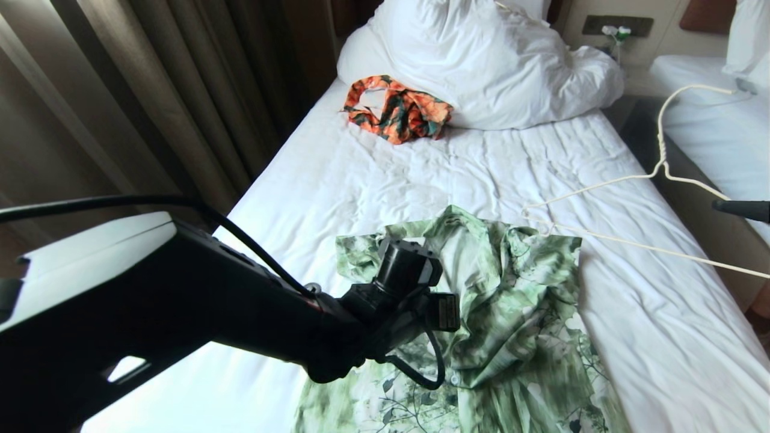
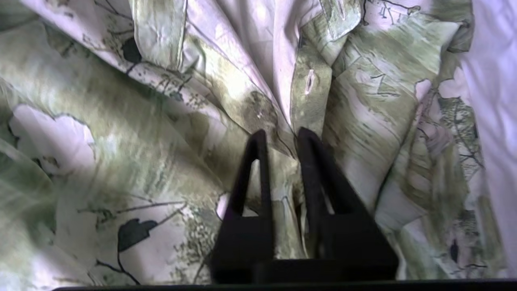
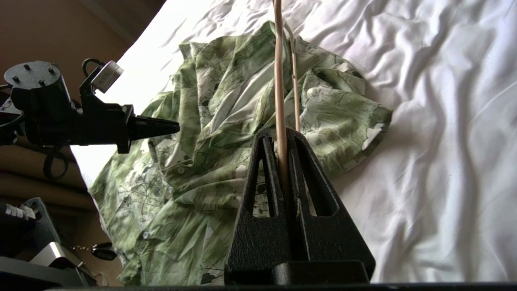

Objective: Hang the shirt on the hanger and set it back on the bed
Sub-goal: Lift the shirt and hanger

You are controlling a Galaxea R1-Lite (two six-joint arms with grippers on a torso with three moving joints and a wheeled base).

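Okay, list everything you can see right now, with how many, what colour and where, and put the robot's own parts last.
shirt: one, light green floral, flat on the near bed.
hanger: one, cream-white wire, above the bed's right side, one end at the shirt's collar.
patterned garment: one, orange and dark green, by the pillows.
pillows: white, at the head.
bed: one, white sheet.
curtain: brown, left.
left gripper: black, over the shirt.
right gripper: black, shut on the hanger.

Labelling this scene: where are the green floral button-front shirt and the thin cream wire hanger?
green floral shirt [image 1: 523,300], head view, rumpled front panel.
cream wire hanger [image 1: 660,141], head view, twisted neck.
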